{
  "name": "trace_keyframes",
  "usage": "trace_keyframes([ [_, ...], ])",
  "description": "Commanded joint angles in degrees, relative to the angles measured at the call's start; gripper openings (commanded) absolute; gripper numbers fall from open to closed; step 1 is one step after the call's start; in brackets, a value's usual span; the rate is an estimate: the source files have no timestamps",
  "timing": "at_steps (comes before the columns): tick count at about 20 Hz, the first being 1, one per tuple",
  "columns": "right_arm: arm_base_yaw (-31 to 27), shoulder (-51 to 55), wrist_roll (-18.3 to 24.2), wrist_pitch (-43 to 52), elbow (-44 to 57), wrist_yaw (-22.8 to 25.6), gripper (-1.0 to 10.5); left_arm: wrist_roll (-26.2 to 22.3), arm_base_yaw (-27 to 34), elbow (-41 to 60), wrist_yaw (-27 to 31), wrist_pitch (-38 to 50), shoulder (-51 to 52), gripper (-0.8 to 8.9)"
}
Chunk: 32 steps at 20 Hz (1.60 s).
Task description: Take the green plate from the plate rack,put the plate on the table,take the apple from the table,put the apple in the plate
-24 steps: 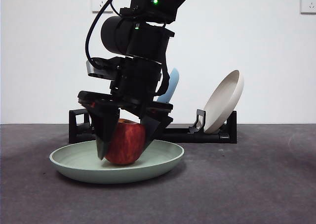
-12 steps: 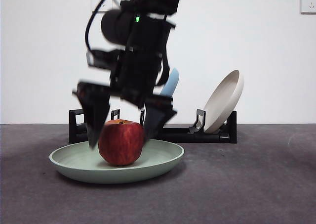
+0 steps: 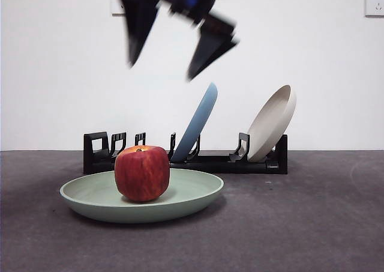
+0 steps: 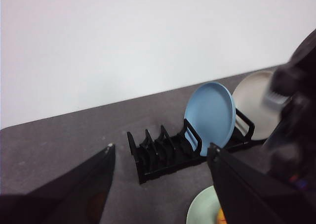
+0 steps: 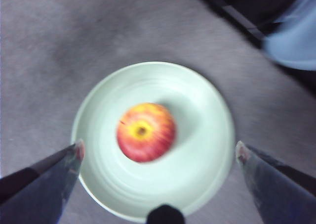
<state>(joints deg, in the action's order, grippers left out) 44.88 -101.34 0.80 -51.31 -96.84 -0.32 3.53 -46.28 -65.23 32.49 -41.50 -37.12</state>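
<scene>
One apple sits upright in the single green plate, a little off its centre, and the plate lies flat on the dark grey tabletop just in front of the plate rack. The apple's lower edge shows above the plate's front rim in the front view. Two more plates lean in the rack: one light blue plate near the middle and one beige plate at one end. The right pincer hangs high above the apple, blurred and cut off by the upper edge, jaws spread wide, holding nothing. The left pincer is partly open and empty, facing the rack.
</scene>
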Motion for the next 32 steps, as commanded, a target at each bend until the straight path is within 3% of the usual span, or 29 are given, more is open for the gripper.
trace_keyframes([
  [1,-1.16,3.48,0.46,-2.54,0.13,2.47,4.9,-1.81,0.15,0.35,-0.02,1.27,-2.84,3.10],
  [3,-2.47,6.19,0.83,-5.03,0.13,2.51,3.3,-3.52,0.15,0.35,-0.28,2.14,-5.05,2.82],
  [5,-4.15,9.20,0.83,-8.74,0.13,2.36,0.7,-6.21,0.15,0.35,-3.91,3.34,-8.37,0.31],
  [6,-5.14,10.49,1.16,-10.58,0.13,2.36,0.0,-6.75,0.15,0.35,-4.76,4.09,-10.03,-0.10],
  [9,-7.15,13.55,1.70,-14.99,0.13,2.34,-0.2,-6.78,0.63,0.35,-4.59,5.77,-15.23,-0.09],
  [13,-8.17,17.31,1.68,-14.05,0.28,2.21,-0.2,-8.31,3.13,0.42,-7.23,5.35,-20.28,-0.09],
  [18,-8.20,23.61,2.08,-7.28,6.27,2.25,-0.2,-8.26,9.94,8.74,-17.90,14.51,-19.23,-0.09],
  [23,-8.55,31.21,1.57,8.28,23.41,2.32,-0.2,-4.79,13.05,22.43,-19.74,22.80,-14.88,-0.09],
  [32,-8.37,38.05,-4.98,42.47,58.18,2.32,-0.2,-1.31,13.00,37.90,-20.74,33.70,-4.74,-0.09],
])
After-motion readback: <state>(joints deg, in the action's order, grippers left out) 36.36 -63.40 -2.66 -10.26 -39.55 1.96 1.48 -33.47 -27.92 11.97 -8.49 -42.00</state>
